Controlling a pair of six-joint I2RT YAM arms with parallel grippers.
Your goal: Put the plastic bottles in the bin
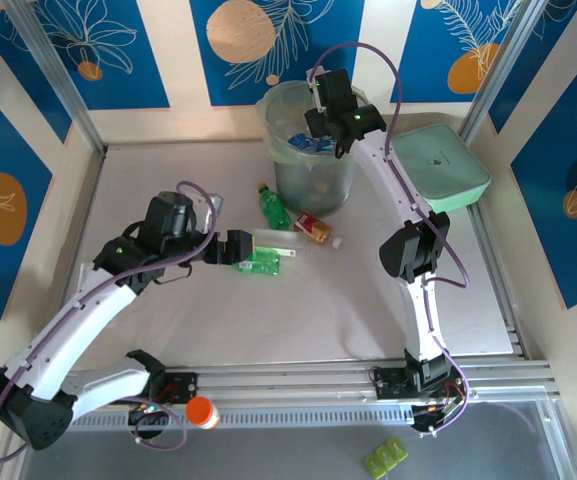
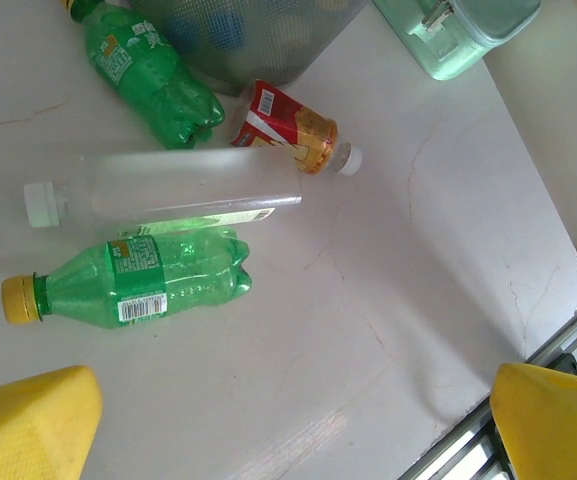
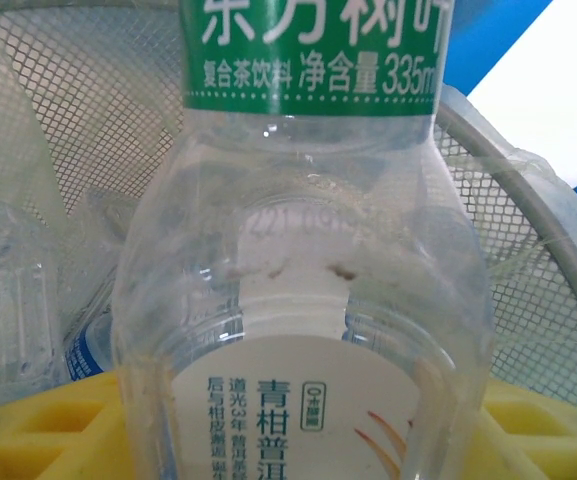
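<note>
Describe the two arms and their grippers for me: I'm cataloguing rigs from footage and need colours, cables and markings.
Both the left arm and the right arm have white links, black joint housings and black bases, with purple cables looping alongside. A small green light glows on each. The left fingers and right fingers are yellow plastic.

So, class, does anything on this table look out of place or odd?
Four lie tipped beside the bin, not in it: a green bottle, another green bottle, a clear bottle, a red-labelled bottle.
</note>
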